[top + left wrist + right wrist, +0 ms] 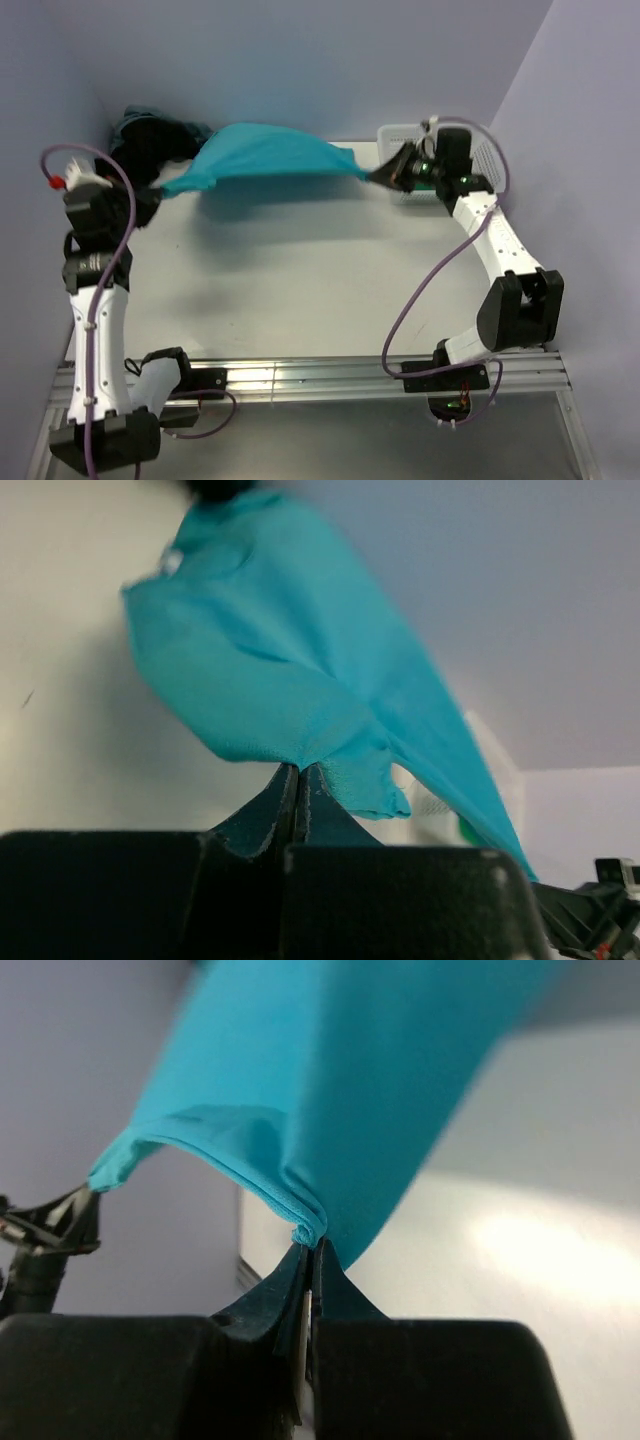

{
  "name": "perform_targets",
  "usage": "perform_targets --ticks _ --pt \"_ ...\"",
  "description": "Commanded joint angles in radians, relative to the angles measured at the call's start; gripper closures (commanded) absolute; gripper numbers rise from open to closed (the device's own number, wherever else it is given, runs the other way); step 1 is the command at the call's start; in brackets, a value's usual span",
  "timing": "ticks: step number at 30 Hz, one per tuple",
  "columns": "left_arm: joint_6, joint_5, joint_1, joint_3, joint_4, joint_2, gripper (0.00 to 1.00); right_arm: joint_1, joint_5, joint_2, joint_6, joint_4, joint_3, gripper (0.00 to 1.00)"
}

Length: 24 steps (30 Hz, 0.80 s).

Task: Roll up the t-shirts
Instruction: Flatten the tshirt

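A bright teal t-shirt (262,158) hangs stretched above the back of the table between my two grippers. My left gripper (155,195) is shut on its left end, the cloth (280,670) pinched at the fingertips (299,768). On the right, my right gripper (380,172) is shut on the other end, a hem (300,1210) bunched at its tips (312,1245). Dark t-shirts (155,140) lie heaped at the back left corner.
A white lattice basket (400,135) stands at the back right, behind the right gripper. Walls close the table on the left, back and right. The bare white table top (300,290) spreads below the hanging shirt.
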State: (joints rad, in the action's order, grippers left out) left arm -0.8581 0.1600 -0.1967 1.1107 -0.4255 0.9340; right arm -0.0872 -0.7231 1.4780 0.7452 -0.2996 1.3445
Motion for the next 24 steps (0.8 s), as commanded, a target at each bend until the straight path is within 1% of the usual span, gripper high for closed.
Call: perform_targets --ticks 1,2,3,6,7,9,10,12,14,17,20,24 --pt "0.046 0.035 0.000 -0.193 -0.061 -0.185 1.00 0.001 -0.010 -0.126 -0.073 0.011 -0.235 1.00" --pt "0.057 0.048 -0.001 -0.227 -0.080 -0.216 1.00 0.000 -0.001 -0.148 -0.087 0.007 -0.339 1.00" --pt "0.068 0.079 0.000 -0.280 -0.138 -0.269 1.00 0.000 0.007 -0.189 -0.119 -0.018 -0.384 1.00" --pt "0.102 0.105 0.000 -0.374 -0.249 -0.342 1.00 0.000 0.037 -0.219 -0.188 -0.090 -0.516 1.00" --pt "0.109 0.110 -0.001 -0.397 -0.324 -0.386 1.00 0.001 0.047 -0.225 -0.202 -0.107 -0.539 1.00" --pt "0.122 0.131 0.000 -0.469 -0.392 -0.434 1.00 0.001 0.072 -0.222 -0.233 -0.148 -0.597 1.00" --pt "0.129 0.145 0.000 -0.489 -0.456 -0.481 1.00 0.001 0.082 -0.220 -0.239 -0.159 -0.613 1.00" --pt "0.146 0.182 0.000 -0.511 -0.481 -0.541 1.00 0.000 0.097 -0.213 -0.259 -0.197 -0.651 1.00" --pt "0.149 0.188 0.005 -0.499 -0.545 -0.558 1.00 0.000 0.120 -0.206 -0.274 -0.226 -0.682 1.00" --pt "0.185 0.251 0.003 -0.502 -0.579 -0.563 1.00 -0.002 0.165 -0.217 -0.294 -0.272 -0.722 1.00" --pt "0.192 0.265 0.005 -0.514 -0.566 -0.560 1.00 -0.003 0.168 -0.240 -0.274 -0.289 -0.749 1.00" --pt "0.176 0.230 0.005 -0.514 -0.538 -0.497 1.00 -0.006 0.206 -0.286 -0.259 -0.325 -0.745 1.00"
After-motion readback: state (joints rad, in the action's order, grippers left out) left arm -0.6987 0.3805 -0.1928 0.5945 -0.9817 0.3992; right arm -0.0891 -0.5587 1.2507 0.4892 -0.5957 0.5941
